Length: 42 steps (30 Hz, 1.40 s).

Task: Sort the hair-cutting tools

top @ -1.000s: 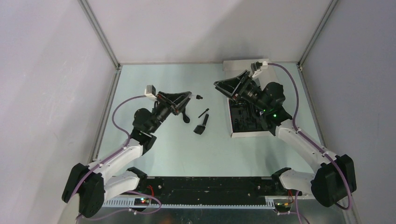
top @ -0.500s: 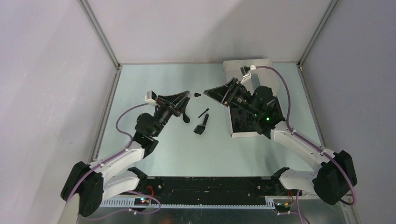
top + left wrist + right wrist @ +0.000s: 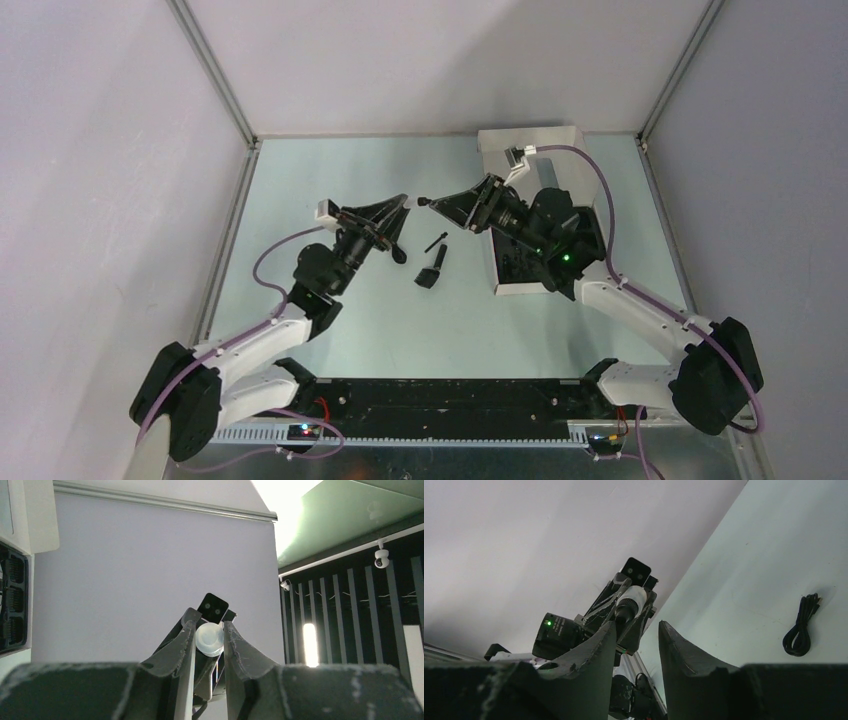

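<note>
White-capped tool (image 3: 209, 639) at handover.
Right gripper (image 3: 637, 626) swung left, parted, facing my left gripper (image 3: 209, 625), which pinches it.

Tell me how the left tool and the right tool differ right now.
The left tool is shut on a small whitish piece; the right tool is open and holds nothing. The left tool points toward the right side and the right tool toward the left, so they face each other. Both hang above the table, with their tips close together.
</note>
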Tool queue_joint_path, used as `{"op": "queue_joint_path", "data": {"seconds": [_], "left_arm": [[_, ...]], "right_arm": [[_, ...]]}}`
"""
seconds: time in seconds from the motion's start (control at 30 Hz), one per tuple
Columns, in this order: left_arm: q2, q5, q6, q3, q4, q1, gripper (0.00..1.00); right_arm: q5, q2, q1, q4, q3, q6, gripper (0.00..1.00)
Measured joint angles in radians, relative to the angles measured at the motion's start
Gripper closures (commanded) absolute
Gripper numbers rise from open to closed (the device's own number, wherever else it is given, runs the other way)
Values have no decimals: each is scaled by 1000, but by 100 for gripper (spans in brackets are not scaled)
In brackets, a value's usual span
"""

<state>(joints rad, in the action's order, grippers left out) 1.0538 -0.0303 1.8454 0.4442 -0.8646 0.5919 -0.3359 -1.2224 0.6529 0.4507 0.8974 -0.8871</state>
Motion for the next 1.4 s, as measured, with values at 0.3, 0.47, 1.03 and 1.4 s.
{"op": "queue_joint_path", "data": {"seconds": [0.3,0.47,1.03,1.4], "left_arm": [[9,-13,18,0,6,12,84],[12,-13,25,0,6,19,84],[22,-20,33,0,6,30,84],[23,-21,40,-5,6,32,62]], "right_arm": [[14,-3,26,4,0,64,66],[15,-4,28,12,0,81,68],[22,-4,29,14,1,115,99],[32,3,29,-6,2,153,100]]}}
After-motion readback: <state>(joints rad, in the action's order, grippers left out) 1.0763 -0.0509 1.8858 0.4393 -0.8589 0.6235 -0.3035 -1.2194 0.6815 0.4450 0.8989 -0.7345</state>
